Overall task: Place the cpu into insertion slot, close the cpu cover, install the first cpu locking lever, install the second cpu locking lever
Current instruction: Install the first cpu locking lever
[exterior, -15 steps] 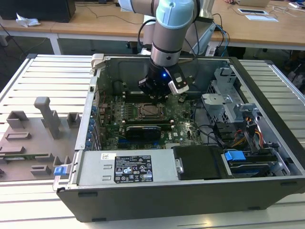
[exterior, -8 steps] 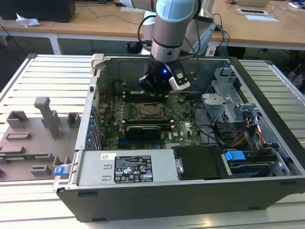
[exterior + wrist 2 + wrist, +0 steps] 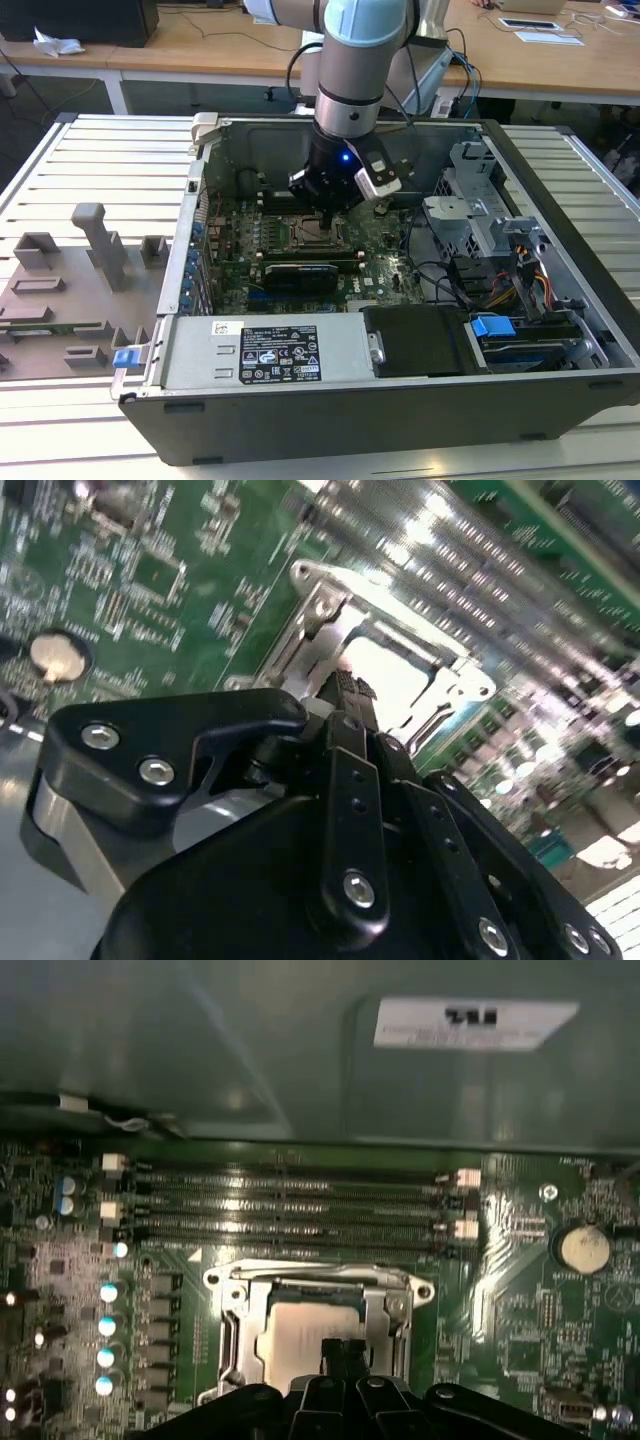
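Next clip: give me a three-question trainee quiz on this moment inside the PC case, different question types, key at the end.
1. True or false: the cpu sits in the insertion slot.
2. In the first wrist view, what lies between the socket and the case wall? A) long memory slots B) a fan C) a hard drive
3. Fill in: in the exterior view the end effector hangs over the green ____.

Key
1. True; its dull silver top shows inside the cpu cover.
2. A; the memory slots run in parallel rows there.
3. motherboard, directly above the socket.
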Available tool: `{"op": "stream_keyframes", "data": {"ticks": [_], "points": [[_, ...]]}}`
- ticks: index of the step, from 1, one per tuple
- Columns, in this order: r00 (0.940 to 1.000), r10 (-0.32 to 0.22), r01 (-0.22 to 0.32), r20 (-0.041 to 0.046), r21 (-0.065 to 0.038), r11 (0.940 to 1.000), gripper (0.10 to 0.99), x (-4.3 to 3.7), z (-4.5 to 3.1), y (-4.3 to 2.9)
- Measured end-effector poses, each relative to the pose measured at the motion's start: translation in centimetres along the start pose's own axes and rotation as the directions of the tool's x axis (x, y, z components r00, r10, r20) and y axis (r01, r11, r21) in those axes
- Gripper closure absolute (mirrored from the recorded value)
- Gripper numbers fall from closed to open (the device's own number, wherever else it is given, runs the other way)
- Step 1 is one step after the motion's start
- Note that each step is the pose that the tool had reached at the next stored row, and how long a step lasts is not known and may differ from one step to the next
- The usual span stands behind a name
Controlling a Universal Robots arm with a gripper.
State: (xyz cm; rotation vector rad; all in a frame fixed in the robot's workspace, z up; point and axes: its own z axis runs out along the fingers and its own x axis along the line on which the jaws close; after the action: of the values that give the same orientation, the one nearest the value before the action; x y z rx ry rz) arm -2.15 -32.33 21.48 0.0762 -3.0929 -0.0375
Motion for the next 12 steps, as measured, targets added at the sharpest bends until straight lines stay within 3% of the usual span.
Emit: {"op": "stream_keyframes", "data": {"ticks": [4,12], "points": [[1.0000,0.000,0.000,0.0005,0.000,1.0000,0.980,0.04,-0.72,-0.06],[1.0000,0.000,0.000,0.0007,0.000,1.0000,0.980,0.22,-4.49,0.04]]}}
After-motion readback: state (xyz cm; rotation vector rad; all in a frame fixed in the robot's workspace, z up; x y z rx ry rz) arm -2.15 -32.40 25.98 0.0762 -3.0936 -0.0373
